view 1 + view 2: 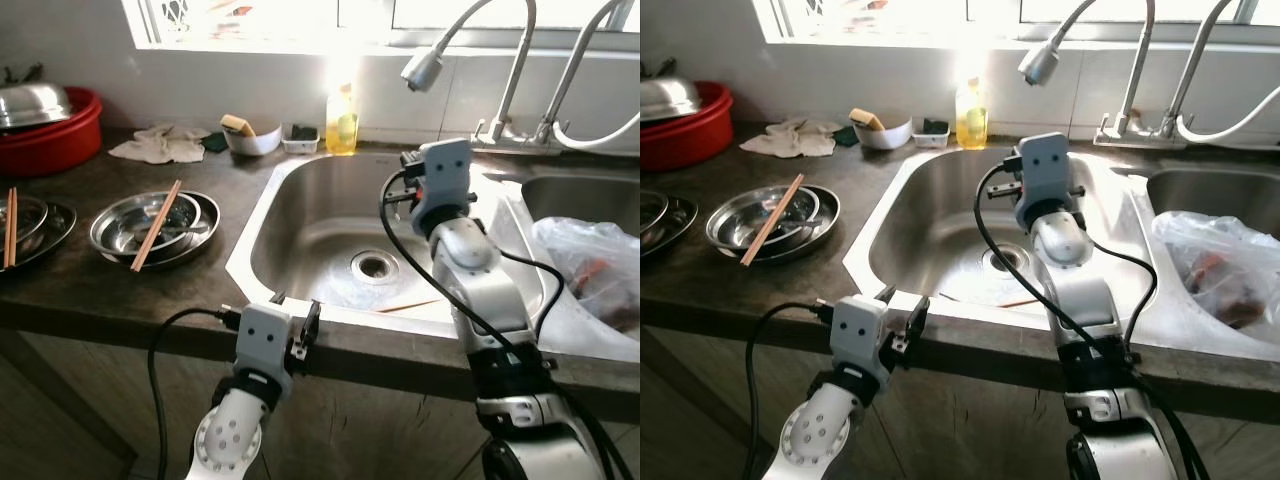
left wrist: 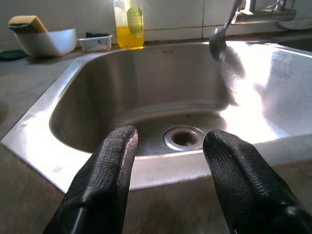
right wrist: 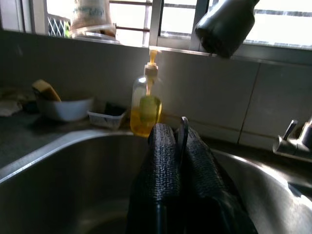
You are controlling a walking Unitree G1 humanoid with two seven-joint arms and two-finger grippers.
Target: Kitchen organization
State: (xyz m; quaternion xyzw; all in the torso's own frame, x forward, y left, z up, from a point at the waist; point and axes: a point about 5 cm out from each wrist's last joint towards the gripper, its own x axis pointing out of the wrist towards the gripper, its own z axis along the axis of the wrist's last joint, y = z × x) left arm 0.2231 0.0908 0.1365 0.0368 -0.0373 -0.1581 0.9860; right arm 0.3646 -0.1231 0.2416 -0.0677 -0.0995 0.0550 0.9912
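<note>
Hovering over the sink (image 1: 300, 215), my right gripper (image 3: 178, 146) was pressed together near one soap bottle (image 1: 341, 120); left gripper (image 2: 168, 161) apart at the tabletop (image 1: 90, 290) edge; two faucets (image 1: 500, 70) overhead.

Red basin (image 1: 45, 135) w/ steel lid cut off by the head view's left edge; so is the plate (image 1: 30, 225) w/ chopsticks at far left; both faucet (image 1: 520, 60) necks run out the top; window glare washes out the soap bottle (image 1: 341, 118); plastic bag (image 1: 590, 265) contents unclear, reddish; right hand (image 3: 176, 146) fingers pressed together, tips hide sink floor; bowl (image 1: 252, 138) contents too small to tell.
</note>
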